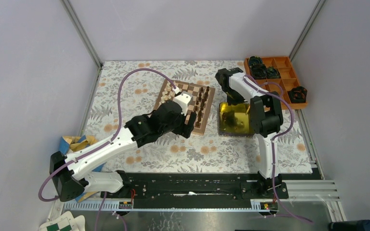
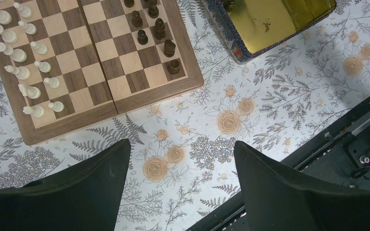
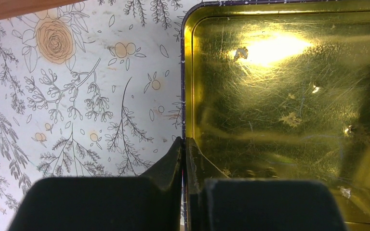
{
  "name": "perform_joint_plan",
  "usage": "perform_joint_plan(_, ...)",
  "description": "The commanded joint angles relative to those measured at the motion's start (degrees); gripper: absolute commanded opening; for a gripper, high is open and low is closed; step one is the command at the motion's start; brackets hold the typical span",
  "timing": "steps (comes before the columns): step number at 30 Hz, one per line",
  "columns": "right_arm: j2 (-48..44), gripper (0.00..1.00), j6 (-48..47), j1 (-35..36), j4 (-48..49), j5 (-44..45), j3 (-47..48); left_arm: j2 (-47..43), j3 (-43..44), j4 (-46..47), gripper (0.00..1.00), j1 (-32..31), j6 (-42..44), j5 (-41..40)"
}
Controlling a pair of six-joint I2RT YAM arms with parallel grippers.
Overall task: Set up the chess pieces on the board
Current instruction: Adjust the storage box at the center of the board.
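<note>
Count on the counter [image 1: 173, 151]: one chessboard [image 2: 90, 72]. Pale chess pieces [image 2: 21, 72]: at least twelve, in two rows. Dark chess pieces [image 2: 159, 29]: at least seven; further ones are cut off. One yellow tin [image 1: 231, 126]. One orange tray [image 1: 282, 62], with four black gear-like lumps [image 1: 272, 72]. One checkered sheet [image 1: 65, 222].

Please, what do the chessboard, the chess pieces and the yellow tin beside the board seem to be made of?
The board looks like wood with a satin finish: grain shows in the border and squares. The chess pieces are probably turned wood, smooth and slightly glossy, in pale and dark tones. The tin looks like shiny gold-coloured metal: it shows glare and fine scratches.
</note>
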Motion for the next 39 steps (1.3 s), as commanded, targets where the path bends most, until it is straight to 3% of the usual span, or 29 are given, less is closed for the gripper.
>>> perform_joint_plan(1, 1.18, 0.0, 5.54, -0.34, -5.37, 3.51, 2.52, -1.16, -0.22, 1.29, 0.85, 0.35, 0.89, 0.5)
perform_joint_plan(3, 0.34, 0.04, 4.74, -0.28, -3.74, 3.74, 0.96, -1.29, -0.11, 1.15, 0.85, 0.33, 0.74, 0.54)
perform_joint_plan(7, -1.47, 0.36, 1.52, -0.27, -0.43, 6.59, -1.22, -1.03, 0.13, 1.14, 0.86, 0.31, 0.46, 0.94)
perform_joint_plan(11, -2.49, 0.52, -1.45, -0.31, 1.11, 8.99, -1.4, -0.68, 0.51, 1.14, 0.86, 0.33, 0.27, 1.26)
perform_joint_plan(30, -9.21, 0.57, -24.61, 5.73, 11.86, 17.53, -3.91, -2.97, -0.51, 1.2, 0.86, 0.31, -0.89, 1.37)
perform_joint_plan(39, -18.84, 0.55, -36.23, 8.8, 17.25, 17.51, -13.74, -4.88, -2.11, 2.63, 0.86, 0.35, -1.48, 0.82)
